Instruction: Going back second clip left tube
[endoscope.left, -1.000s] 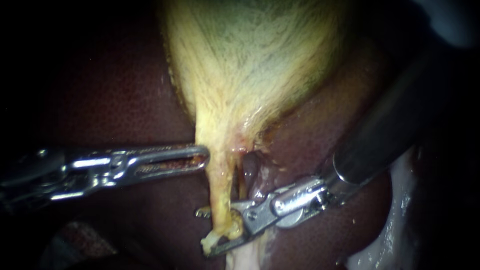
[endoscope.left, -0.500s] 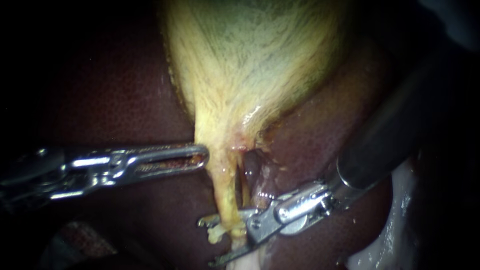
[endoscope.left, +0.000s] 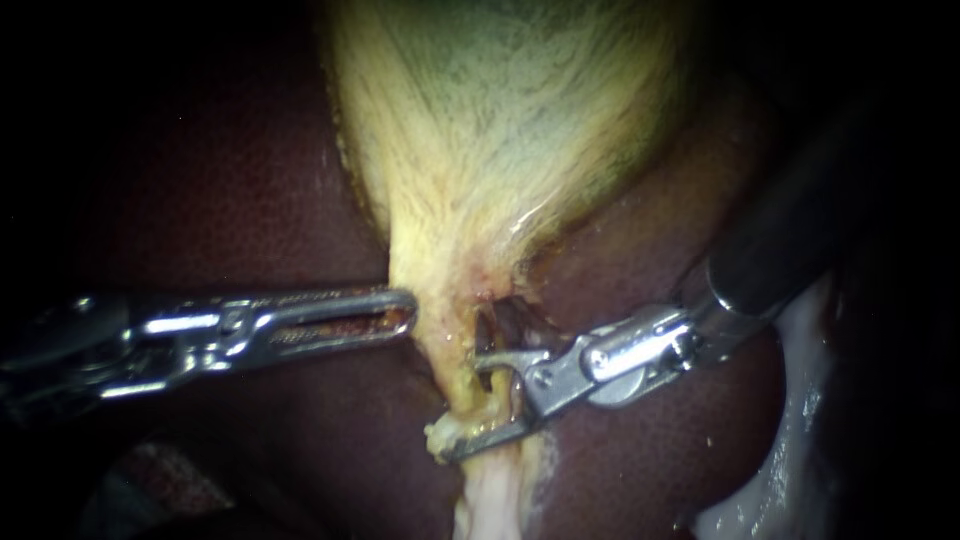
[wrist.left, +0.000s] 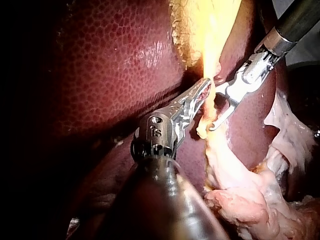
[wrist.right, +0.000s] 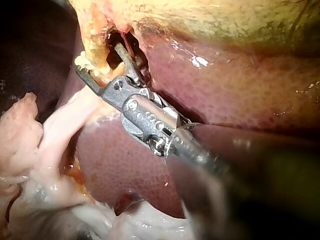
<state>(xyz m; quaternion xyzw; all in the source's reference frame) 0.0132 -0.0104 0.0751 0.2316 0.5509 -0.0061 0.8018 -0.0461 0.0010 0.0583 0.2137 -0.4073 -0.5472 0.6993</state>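
Note:
The yellow gallbladder (endoscope.left: 500, 130) narrows to a neck above two thin strands, the thicker left tube (endoscope.left: 452, 385) and a thinner one (endoscope.left: 497, 392). My left instrument (endoscope.left: 405, 312) comes in level from the left. Its jaws are shut on the edge of the neck, also seen in the left wrist view (wrist.left: 205, 86). My right instrument (endoscope.left: 462, 407) comes in from the right with its jaws open. One jaw tip sits by the gap between the strands, the other crosses below them. The strands stand between the jaws (wrist.right: 99, 59). I cannot make out a clip.
Dark red liver (endoscope.left: 200, 200) surrounds the gallbladder on both sides. Pale stringy tissue (endoscope.left: 490, 500) hangs below the tubes. White fatty tissue (endoscope.left: 790, 400) lies at the right, beside my right instrument's dark shaft (endoscope.left: 780, 250).
My right instrument has drawn up and to the right, its open jaws rising from the tube's lower end to higher on the strands. My left instrument has kept still.

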